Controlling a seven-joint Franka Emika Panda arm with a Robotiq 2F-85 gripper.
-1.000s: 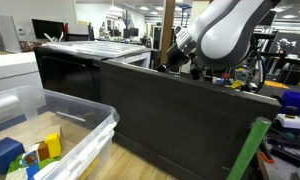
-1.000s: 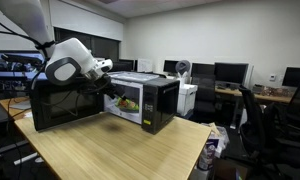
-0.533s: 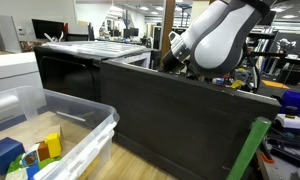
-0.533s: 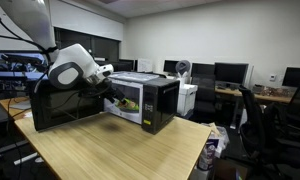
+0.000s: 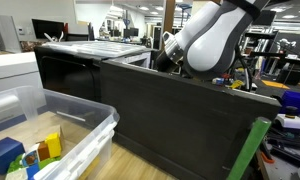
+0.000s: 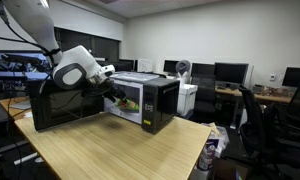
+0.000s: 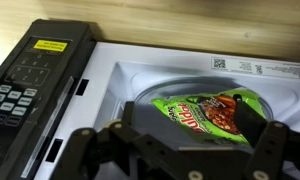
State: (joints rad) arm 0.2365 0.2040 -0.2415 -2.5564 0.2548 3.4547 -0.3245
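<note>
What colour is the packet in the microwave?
Bright green packet, red print; wrist view shows it best.

"What did the arm [image 6: 30, 25] look like?"

"It was white, with smooth rounded shells. One fat, bulbous joint [image 5: 215, 40] was shaded grey underneath, and a dark ring showed on its round end cap."

"And the gripper [image 7: 190, 140]?"

"That was matte black all over. Its fingers [image 7: 275, 145] were chunky and linked, with round pivot pins at the knuckles. I couldn't read any markings."
</note>
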